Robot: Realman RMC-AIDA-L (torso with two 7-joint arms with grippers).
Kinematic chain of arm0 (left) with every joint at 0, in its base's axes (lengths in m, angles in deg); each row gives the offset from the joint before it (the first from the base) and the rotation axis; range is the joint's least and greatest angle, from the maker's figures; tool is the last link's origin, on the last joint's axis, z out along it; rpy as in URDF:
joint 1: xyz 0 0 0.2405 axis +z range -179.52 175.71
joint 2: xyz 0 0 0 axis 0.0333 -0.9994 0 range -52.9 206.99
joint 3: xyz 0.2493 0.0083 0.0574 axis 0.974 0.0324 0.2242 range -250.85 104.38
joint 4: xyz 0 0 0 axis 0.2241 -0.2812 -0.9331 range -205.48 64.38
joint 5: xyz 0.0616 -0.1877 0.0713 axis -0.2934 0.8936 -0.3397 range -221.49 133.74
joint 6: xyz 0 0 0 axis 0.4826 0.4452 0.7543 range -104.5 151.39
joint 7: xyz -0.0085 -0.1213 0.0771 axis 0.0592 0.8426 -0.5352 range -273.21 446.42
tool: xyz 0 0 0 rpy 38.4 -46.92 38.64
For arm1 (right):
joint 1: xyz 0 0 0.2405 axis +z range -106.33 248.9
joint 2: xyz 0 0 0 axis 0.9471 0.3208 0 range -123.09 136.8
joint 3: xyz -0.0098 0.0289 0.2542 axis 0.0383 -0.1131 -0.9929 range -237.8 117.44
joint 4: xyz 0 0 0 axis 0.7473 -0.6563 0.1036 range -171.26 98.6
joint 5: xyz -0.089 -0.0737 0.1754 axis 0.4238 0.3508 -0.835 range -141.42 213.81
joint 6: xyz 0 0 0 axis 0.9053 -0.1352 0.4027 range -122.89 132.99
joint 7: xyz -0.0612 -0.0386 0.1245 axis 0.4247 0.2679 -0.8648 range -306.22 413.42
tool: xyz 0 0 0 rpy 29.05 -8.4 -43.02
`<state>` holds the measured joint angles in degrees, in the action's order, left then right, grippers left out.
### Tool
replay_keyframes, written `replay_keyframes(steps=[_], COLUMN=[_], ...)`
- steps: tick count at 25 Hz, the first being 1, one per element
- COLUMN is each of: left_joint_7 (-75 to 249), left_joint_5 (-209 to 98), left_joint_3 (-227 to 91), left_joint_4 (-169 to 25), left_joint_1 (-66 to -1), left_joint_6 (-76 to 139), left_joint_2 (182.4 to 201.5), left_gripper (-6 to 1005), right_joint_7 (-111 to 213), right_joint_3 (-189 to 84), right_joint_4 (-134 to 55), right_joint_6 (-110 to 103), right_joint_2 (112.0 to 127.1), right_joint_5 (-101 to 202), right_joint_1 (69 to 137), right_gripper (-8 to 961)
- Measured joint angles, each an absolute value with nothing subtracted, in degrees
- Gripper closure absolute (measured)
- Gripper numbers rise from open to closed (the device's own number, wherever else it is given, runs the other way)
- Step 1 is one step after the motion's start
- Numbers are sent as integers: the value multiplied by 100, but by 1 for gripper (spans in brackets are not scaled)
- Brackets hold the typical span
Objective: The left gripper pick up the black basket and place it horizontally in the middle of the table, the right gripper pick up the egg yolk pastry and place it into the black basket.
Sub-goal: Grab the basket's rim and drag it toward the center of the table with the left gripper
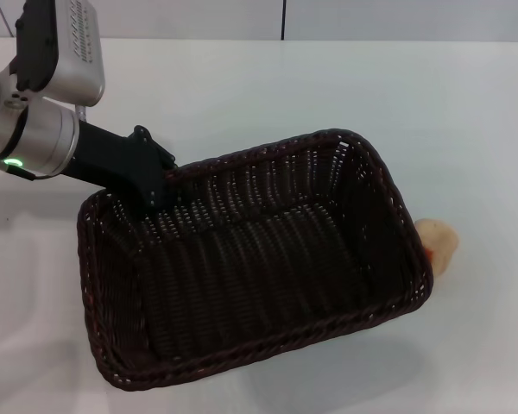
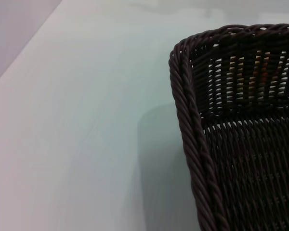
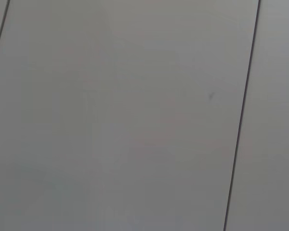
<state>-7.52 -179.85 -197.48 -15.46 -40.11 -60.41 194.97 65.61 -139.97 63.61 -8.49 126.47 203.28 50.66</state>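
Observation:
The black basket (image 1: 268, 347) fills the middle of the head view, its long side running slantwise across the white table (image 1: 328, 86). My left gripper (image 1: 152, 191) is shut on the basket's far left rim. The basket casts a shadow beside it and rests on the table. The left wrist view shows one braided corner of the basket (image 2: 192, 130) and the table (image 2: 77, 120) beside it. The egg yolk pastry (image 1: 440, 243), cream with a red patch, lies on the table against the basket's right end. It shows dimly through the weave (image 2: 253, 72). The right gripper is out of view.
The table's far edge meets a grey wall with a dark vertical seam (image 1: 283, 19). The right wrist view shows only flat grey panels with thin dark seams (image 3: 243, 115).

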Motion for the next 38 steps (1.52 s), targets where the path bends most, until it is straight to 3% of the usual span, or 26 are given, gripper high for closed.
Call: replay_keyframes(steps=[18, 23, 26, 32, 38], left_joint_7=[-171, 51, 232, 391, 685], left_joint_5=[-17940, -17949, -17990, -17991, -17966], left_joint_3=[-18918, -18673, -18482, -18240, -18091], left_joint_4=[-1164, -1029, -743, 88, 518], left_joint_1=[-3742, -3718, -3608, -3281, -3305], left_joint_6=[-5805, -5845, -5837, -5692, -5770], left_joint_2=[19511, 19511, 19524, 19557, 19536], left_gripper=[770, 662, 473, 305, 219], right_joint_7=[6573, 6573, 6573, 6573, 6573], right_joint_3=[-13990, -14001, -14005, -14014, -14037], right_joint_4=[6309, 6266, 6243, 6193, 6158], right_joint_6=[-905, -905, -905, -905, -903], right_joint_2=[12623, 12621, 12621, 12613, 12612], right_joint_5=[20330, 20335, 20336, 20337, 20336], right_joint_1=[5128, 5156, 5177, 5239, 5248], right_gripper=[571, 571, 571, 571, 572])
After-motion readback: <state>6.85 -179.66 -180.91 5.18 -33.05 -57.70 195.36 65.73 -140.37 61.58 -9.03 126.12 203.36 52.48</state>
